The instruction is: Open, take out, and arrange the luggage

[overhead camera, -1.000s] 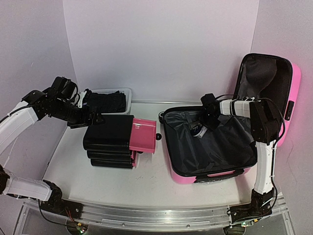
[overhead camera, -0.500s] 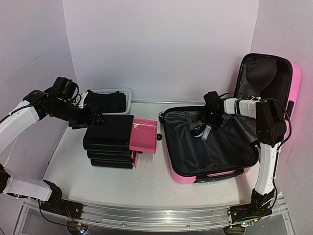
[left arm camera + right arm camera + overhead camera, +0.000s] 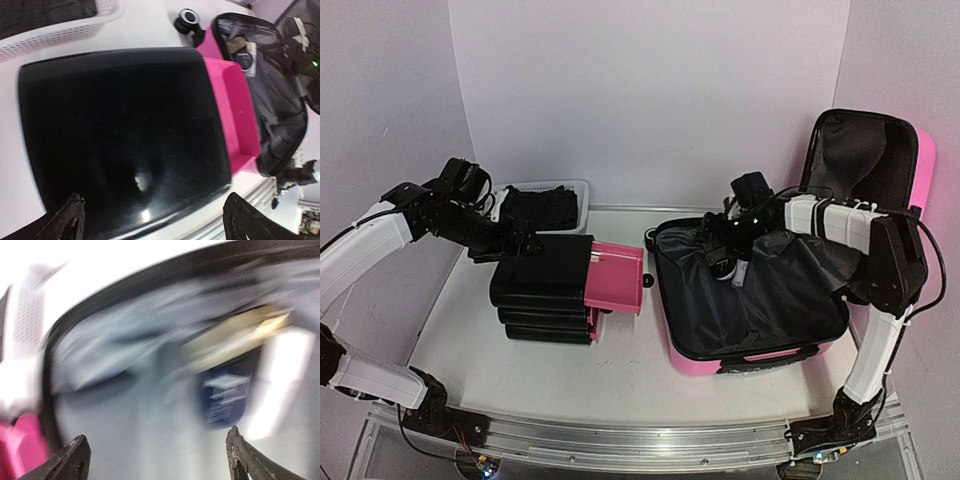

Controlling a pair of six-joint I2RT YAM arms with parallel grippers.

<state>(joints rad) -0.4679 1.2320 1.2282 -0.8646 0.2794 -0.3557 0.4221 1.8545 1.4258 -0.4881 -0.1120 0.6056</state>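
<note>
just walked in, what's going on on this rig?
The luggage lies open on the right, lid upright. The right claw, open, reaches into its far left corner over small loose items, gripping nothing. The left claw, open, hovers over the stack of black cases.

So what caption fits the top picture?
Right tool reaches into the open pink suitcase, left tool above the stacked black cases.
</note>
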